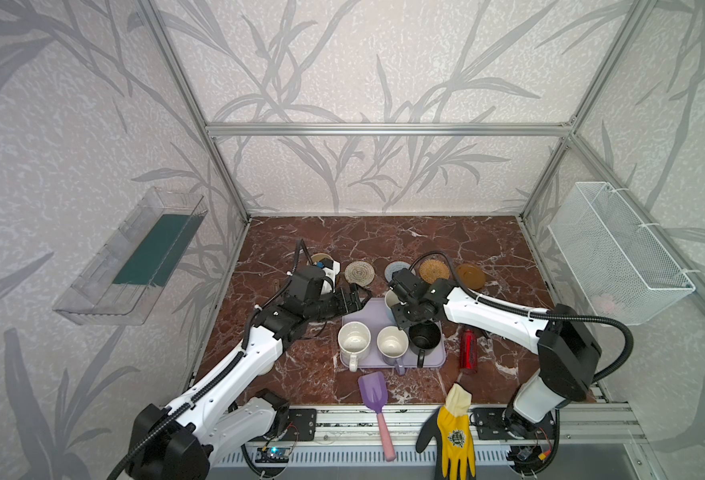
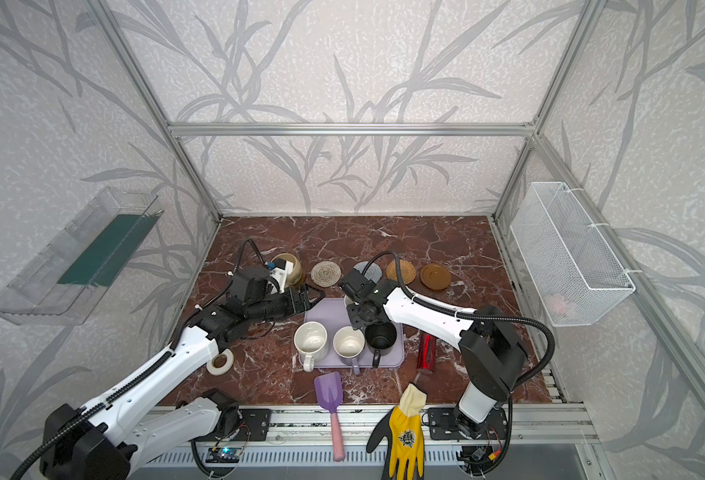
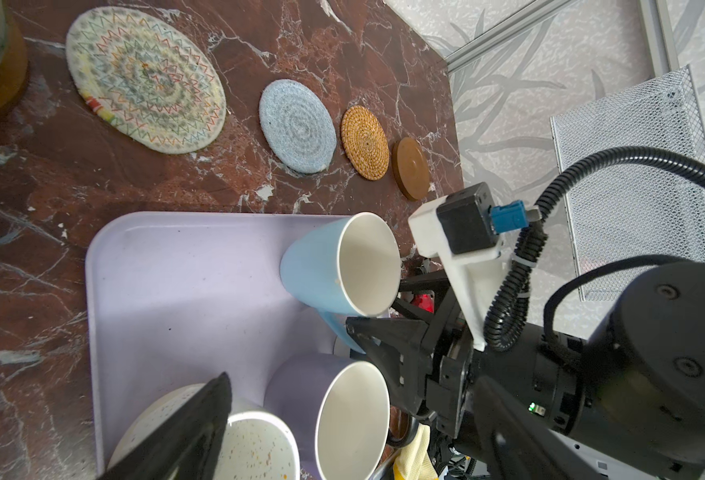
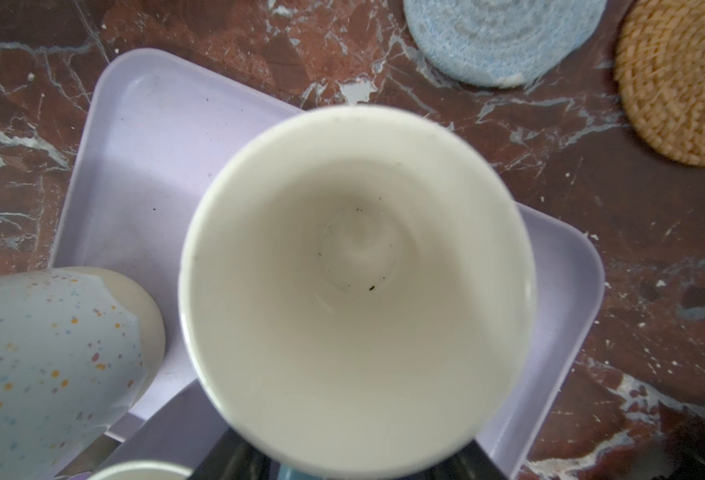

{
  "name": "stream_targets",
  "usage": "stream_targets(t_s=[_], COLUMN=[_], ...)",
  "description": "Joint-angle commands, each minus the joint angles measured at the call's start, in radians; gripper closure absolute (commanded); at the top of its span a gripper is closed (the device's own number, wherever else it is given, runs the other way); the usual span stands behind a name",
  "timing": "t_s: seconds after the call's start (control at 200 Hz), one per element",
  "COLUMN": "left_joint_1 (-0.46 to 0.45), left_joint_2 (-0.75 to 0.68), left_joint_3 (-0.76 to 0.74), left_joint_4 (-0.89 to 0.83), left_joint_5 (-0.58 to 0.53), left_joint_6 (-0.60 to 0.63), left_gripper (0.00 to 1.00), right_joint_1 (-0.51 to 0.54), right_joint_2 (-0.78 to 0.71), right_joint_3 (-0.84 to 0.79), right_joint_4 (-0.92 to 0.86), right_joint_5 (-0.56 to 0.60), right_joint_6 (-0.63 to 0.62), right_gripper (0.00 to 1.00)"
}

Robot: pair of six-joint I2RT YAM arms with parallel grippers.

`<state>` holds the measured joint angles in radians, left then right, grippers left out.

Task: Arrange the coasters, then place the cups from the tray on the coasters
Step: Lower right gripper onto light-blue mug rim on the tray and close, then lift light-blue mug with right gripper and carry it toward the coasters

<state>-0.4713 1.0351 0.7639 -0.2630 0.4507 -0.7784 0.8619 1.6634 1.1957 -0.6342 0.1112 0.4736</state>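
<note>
Landmark: lavender tray [image 1: 367,318] on the marble worktop [image 1: 384,239]. Left of the tray: white tape roll [image 2: 220,362], partly under the left arm. Beyond the tray's far left corner: beige-yellow mug [image 2: 292,270] standing on an amber-brown coaster [image 3: 6,87]. Left hand [image 1: 361,297] at the tray's far left corner, fingers spread wide, nothing between them. Beyond the tray's far edge, a row of bare coasters, each apart from the next: woven beige-white coaster [image 1: 359,273], grey-blue coaster [image 1: 394,269], rattan coaster [image 1: 433,270], second amber-brown coaster [image 1: 470,276]. On the tray, near edge: speckled white mug [image 1: 354,340], lavender mug [image 1: 392,345], black mug [image 1: 424,336], all upright. At the middle of the tray's far edge: light blue mug [image 3: 313,270]. Right hand [image 3: 375,305] is at its handle side, fingers either side of rim and handle. They are not clamped yet. Right of the tray: red spray bottle [image 1: 468,349], lying on its side.
</note>
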Motion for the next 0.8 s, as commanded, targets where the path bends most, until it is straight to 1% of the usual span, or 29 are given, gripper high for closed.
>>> stream_targets(t_s=[0.0,0.21,0.42,0.485,0.795], left_joint_1=[-0.004,-0.003,-0.004,-0.003,-0.003], left_joint_2=[-0.002,0.000,-0.010,-0.013,-0.013], left_joint_3=[0.002,-0.003,-0.009,-0.010,-0.009], left_joint_4=[0.026,0.028,0.029,0.028,0.032], left_joint_5=[0.004,0.007,0.005,0.006,0.006], left_joint_6=[-0.010,-0.010,-0.009,-0.009,-0.009], left_gripper=[0.07,0.07,0.07,0.07,0.07], right_joint_1=[-0.001,-0.001,-0.001,-0.001,-0.002], right_joint_2=[0.014,0.027,0.038,0.066,0.069], right_joint_3=[0.025,0.031,0.041,0.039,0.030], right_joint_4=[0.024,0.034,0.024,0.026,0.063], right_joint_5=[-0.024,-0.019,-0.001,0.002,0.005], right_joint_6=[-0.008,0.001,0.010,0.011,0.021], right_gripper=[0.48,0.54,0.57,0.59,0.74])
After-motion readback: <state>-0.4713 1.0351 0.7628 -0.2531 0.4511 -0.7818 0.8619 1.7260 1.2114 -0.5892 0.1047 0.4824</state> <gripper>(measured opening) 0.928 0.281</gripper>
